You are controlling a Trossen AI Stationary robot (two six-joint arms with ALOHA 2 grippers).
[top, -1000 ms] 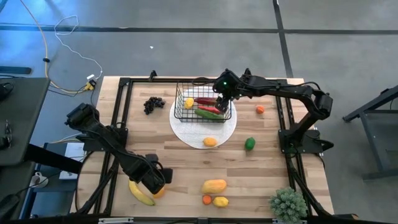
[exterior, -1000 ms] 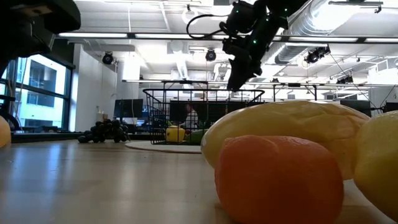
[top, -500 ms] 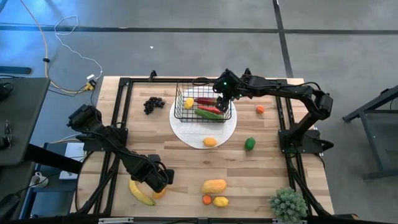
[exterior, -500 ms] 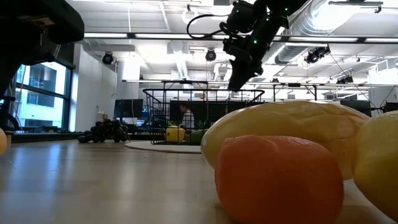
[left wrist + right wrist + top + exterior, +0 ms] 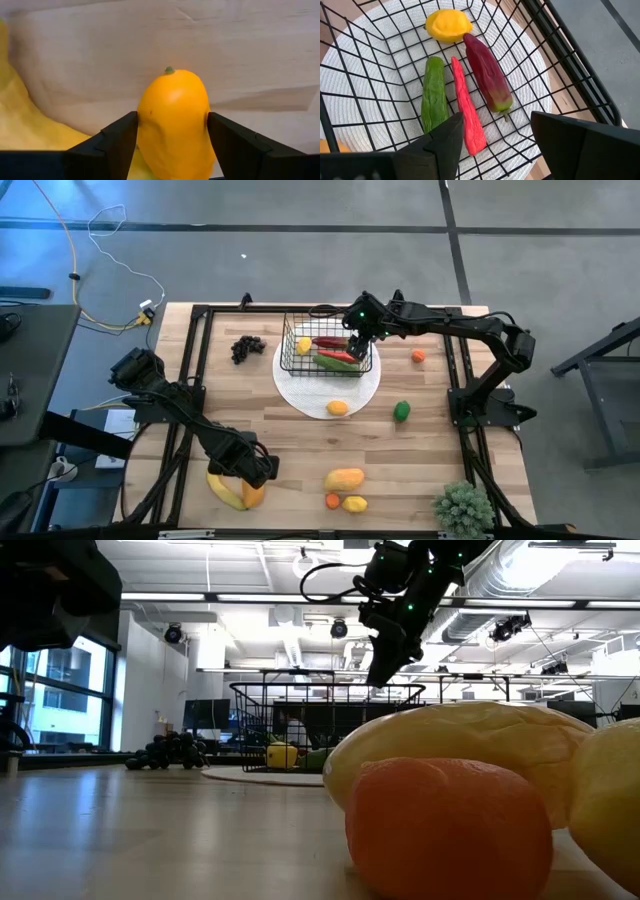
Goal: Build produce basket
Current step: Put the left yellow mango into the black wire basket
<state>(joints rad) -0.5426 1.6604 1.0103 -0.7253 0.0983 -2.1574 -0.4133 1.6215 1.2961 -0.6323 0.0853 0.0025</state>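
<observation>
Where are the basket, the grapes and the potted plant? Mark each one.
basket (image 5: 287, 352): high view, on its left wire wall.
grapes (image 5: 247, 348): high view, middle of the dark bunch.
potted plant (image 5: 463, 507): high view, centre of its spiky green top.

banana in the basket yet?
No, the banana lies on the table by the left gripper, far from the basket.

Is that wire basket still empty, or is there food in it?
Not empty: the basket holds a lemon, cucumber, red chili and a dark-red pepper.
</observation>
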